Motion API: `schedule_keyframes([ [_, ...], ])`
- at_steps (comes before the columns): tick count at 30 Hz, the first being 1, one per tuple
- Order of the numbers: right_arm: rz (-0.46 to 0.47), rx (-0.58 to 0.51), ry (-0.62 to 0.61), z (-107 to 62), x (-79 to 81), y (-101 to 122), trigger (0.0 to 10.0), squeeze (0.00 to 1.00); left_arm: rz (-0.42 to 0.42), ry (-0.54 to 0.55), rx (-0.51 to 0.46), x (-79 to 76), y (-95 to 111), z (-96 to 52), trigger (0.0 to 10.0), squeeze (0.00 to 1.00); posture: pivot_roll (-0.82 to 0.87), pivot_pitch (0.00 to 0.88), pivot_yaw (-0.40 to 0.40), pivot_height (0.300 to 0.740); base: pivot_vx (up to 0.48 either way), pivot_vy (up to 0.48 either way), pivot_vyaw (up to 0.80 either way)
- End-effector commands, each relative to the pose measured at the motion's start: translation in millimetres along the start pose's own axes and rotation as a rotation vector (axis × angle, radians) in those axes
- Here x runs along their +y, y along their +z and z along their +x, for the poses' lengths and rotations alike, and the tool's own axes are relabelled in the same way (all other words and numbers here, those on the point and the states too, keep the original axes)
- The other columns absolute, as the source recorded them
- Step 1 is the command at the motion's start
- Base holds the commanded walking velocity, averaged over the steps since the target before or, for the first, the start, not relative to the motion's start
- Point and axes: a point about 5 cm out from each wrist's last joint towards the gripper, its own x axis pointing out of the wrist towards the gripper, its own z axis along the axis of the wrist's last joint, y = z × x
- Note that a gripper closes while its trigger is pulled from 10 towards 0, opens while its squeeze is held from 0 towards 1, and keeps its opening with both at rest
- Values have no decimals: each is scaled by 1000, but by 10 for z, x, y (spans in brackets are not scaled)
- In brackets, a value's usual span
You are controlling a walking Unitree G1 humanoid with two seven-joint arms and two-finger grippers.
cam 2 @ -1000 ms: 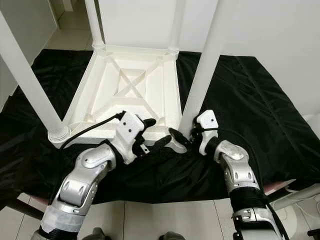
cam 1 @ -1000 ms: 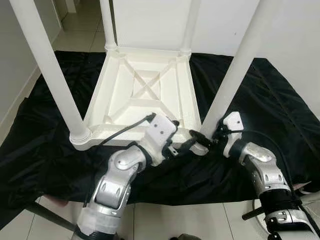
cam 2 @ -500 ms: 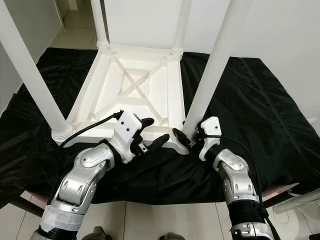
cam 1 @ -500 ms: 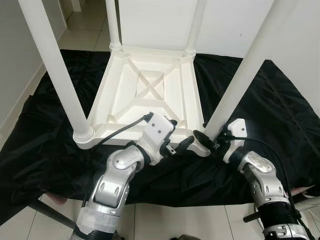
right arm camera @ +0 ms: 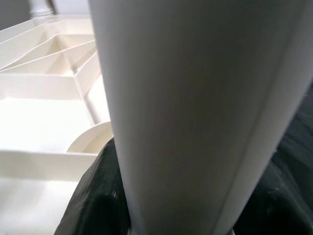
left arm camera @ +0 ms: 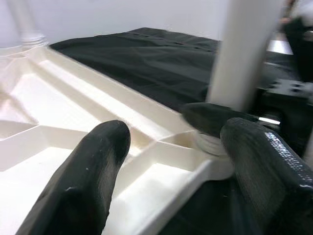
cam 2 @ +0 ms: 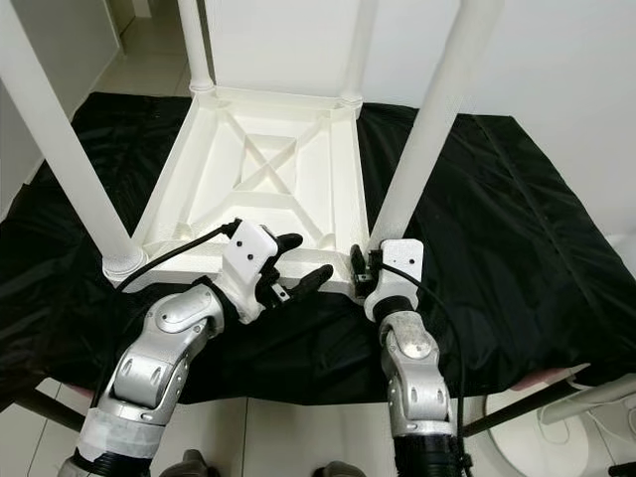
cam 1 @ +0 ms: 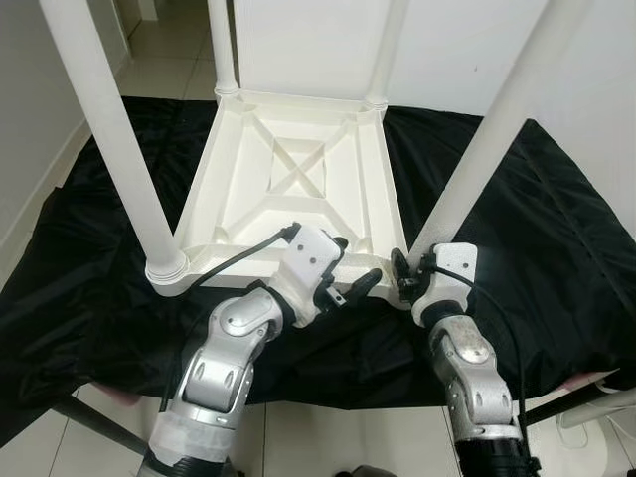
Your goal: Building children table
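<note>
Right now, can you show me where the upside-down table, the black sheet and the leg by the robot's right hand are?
upside-down table point(cam 1: 298, 174), left eye view, on the cross ribs of its underside.
black sheet point(cam 1: 537, 229), left eye view, on its bare right part.
near right leg point(cam 1: 477, 149), left eye view, midway up the white tube.

The upturned white table point(cam 1: 298, 189) lies on a black sheet point(cam 1: 556, 229) over a raised work table, and its four legs stand up as posts. The near-left leg point(cam 1: 114, 149) and the near-right leg point(cam 1: 487, 139) flank a wide open gap over the ribbed underside; the two far legs point(cam 1: 221, 45) close the far corners. The left pincer point(cam 1: 353, 286), fingers spread, sits at the near rim just beside the near-right corner. The right pincer point(cam 1: 405, 278) presses at the base of the near-right leg, its fingers point(right arm camera: 98, 196) on either side of it, so that corner is crowded. Open sheet lies to the right and to the left of the table.
</note>
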Motion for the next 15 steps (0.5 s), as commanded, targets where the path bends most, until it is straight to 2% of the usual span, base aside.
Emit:
schedule_keyframes([
  [1,-14,80,-65,-61,-24,-154,10000,0,-8,84,5,22,-7,-13,10000,0,-71,67,-34,740,0,0,0],
  [5,-27,81,-61,-73,49,-124,10000,0,-1,80,12,25,-15,-30,10000,0,-69,69,-38,740,0,0,0],
  [6,-8,69,-24,-84,58,-106,10000,459,0,83,13,34,-19,-33,10000,0,-67,68,-41,740,0,0,0],
  [7,7,64,-3,-95,63,-89,10000,1000,0,86,15,39,-23,-33,10000,0,-67,68,-41,740,0,0,0],
  [10,15,49,21,-104,55,-67,10000,1000,1,88,14,43,-22,-32,10000,0,-69,63,-41,740,0,0,0],
  [15,-33,-1,74,-127,-57,-8,10000,1000,6,94,6,54,-11,2,10000,0,-75,50,-45,740,0,0,0],
])
